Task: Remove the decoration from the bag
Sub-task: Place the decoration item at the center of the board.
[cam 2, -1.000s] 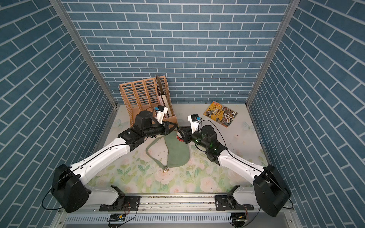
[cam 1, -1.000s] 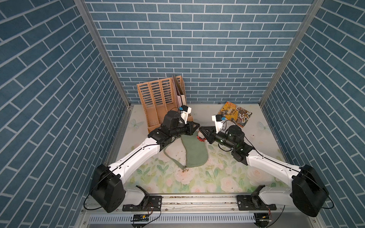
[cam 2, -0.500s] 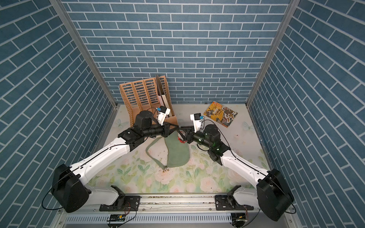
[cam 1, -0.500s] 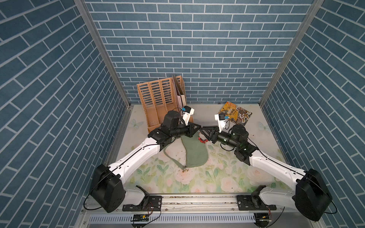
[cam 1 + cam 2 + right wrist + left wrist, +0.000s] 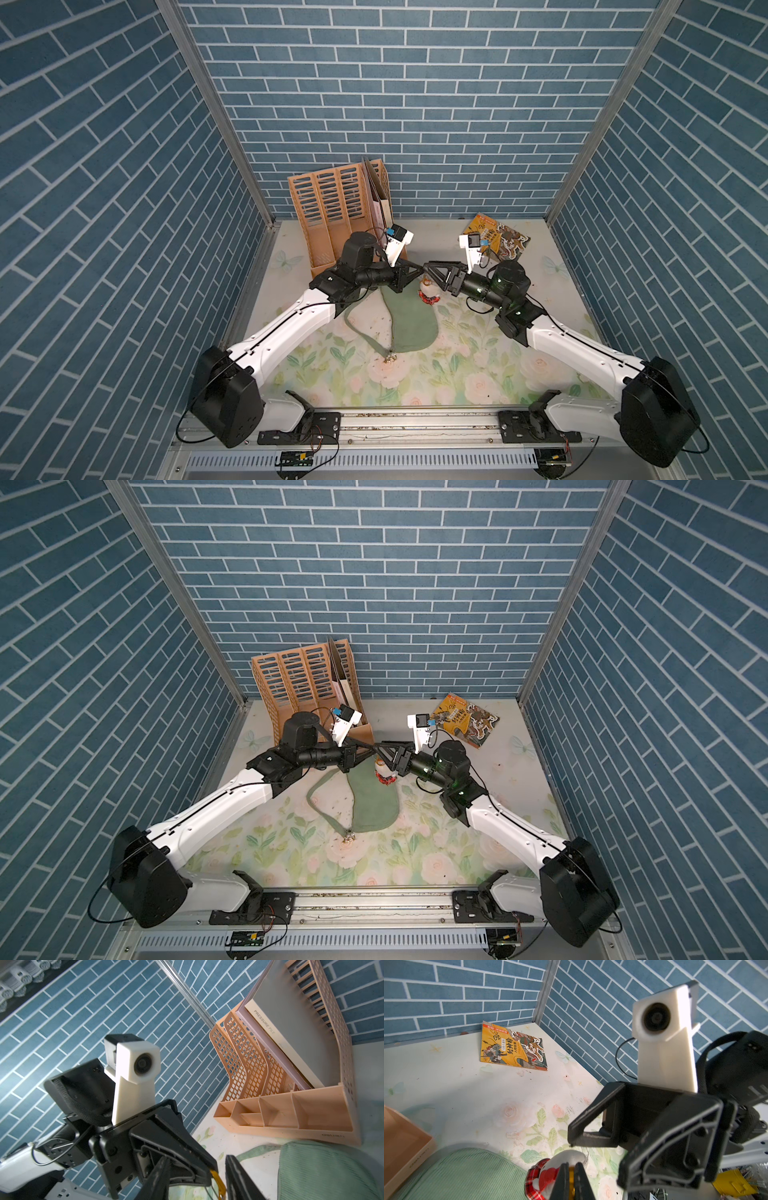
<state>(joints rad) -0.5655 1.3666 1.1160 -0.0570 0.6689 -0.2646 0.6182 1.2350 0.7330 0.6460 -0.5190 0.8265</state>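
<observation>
The top views hide what the left wrist view shows: the left gripper [image 5: 572,1166] pinching the decoration [image 5: 548,1174] (its gold clasp). It is white with red checks and hangs in the air, off the bag. The right gripper [image 5: 197,1157] has its jaws apart, empty.

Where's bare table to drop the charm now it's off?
Bare mat lies between the bag and the right arm, toward the front rail. A second strip runs between the file rack and yellow booklet. Crowded where the left gripper and right gripper meet over the decoration.
</observation>
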